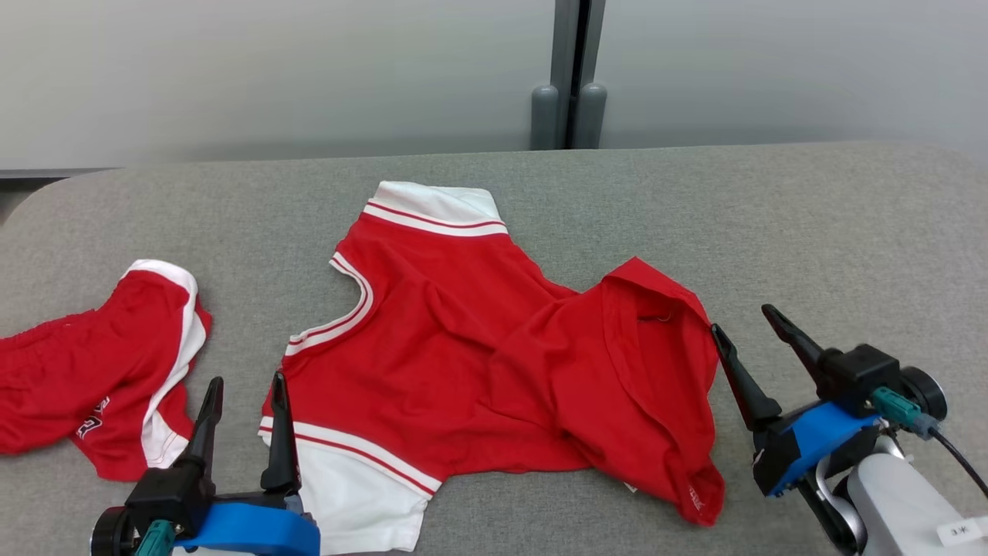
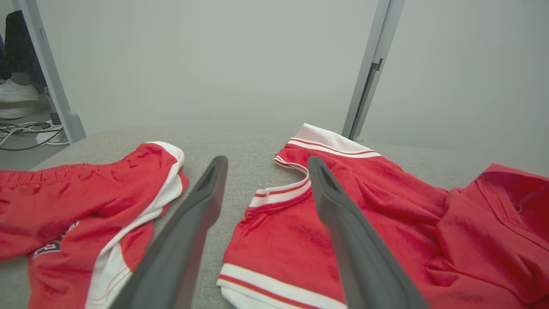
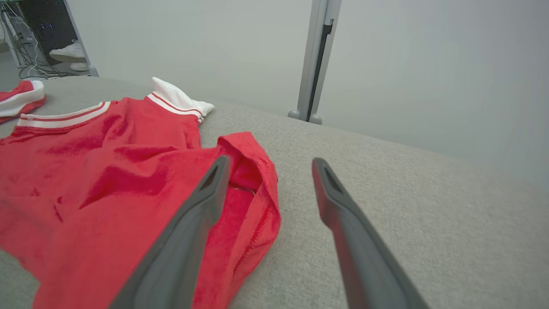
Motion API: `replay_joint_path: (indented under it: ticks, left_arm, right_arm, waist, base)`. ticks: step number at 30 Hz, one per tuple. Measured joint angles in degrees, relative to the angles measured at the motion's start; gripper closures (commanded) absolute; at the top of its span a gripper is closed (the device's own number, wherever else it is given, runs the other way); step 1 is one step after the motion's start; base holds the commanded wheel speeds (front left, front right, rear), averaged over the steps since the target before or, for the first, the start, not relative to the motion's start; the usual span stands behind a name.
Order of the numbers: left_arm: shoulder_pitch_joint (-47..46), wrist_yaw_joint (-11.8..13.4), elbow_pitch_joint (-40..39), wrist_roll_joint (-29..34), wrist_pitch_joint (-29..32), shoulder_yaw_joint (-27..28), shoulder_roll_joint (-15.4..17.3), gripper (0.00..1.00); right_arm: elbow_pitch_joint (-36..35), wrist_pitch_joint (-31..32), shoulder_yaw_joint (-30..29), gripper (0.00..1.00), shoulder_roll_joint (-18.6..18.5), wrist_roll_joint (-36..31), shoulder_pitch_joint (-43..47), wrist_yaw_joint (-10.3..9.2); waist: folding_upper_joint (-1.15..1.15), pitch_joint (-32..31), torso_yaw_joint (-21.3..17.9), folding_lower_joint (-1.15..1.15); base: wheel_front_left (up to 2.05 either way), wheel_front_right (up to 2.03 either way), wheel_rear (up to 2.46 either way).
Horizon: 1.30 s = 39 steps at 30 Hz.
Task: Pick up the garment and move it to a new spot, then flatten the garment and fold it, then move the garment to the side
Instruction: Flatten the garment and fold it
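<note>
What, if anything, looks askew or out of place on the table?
The red jersey is not flat: its end nearest the right gripper is bunched and folded back over itself, with the inner seam showing. A pair of red shorts lies crumpled at the left of the grey table.

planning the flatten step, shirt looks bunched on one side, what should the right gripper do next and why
Probably nudge the right gripper toward the folded-over hem and close on it. The jersey lies fairly flat at the sleeves, but that hem is bunched, and the open, empty jaws stand just beside it.
</note>
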Motion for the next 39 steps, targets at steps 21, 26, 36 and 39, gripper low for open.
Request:
replay_joint_path:
  ticks: [21, 26, 36, 39]
  left_arm:
    - [-4.7, 0.3, -0.1, -1.1, 0.0, -2.8, 0.0, 0.0]
    - [-5.7, 0.3, 0.0, -1.2, 0.0, -3.5, 0.0, 0.0]
    - [-7.0, 0.5, 0.5, -1.7, 0.0, -4.7, 0.0, 0.0]
    - [-6.9, 0.9, 0.5, -1.9, 0.0, -4.4, 0.0, 0.0]
  right_arm:
    - [30.0, 0.4, 9.8, 1.0, -2.9, 4.2, -23.2, 0.0]
    - [33.2, 0.2, 8.2, 1.0, -5.3, 4.6, -30.2, 0.0]
    - [36.0, 0.1, 2.5, 0.0, -5.4, 1.9, -35.3, 0.0]
    - [35.3, 0.1, 1.7, 0.0, -4.8, 1.5, -34.1, 0.0]
  waist:
    - [0.0, 7.0, 6.0, 0.01]
    - [0.01, 8.3, 7.2, 0.01]
    - [0.0, 9.8, 8.7, 0.01]
    - [-0.01, 9.3, 8.2, 0.0]
  base:
    - [0.0, 0.0, 0.0]
    - [0.0, 0.0, 0.0]
    - [0.0, 0.0, 0.0]
    - [0.0, 0.0, 0.0]
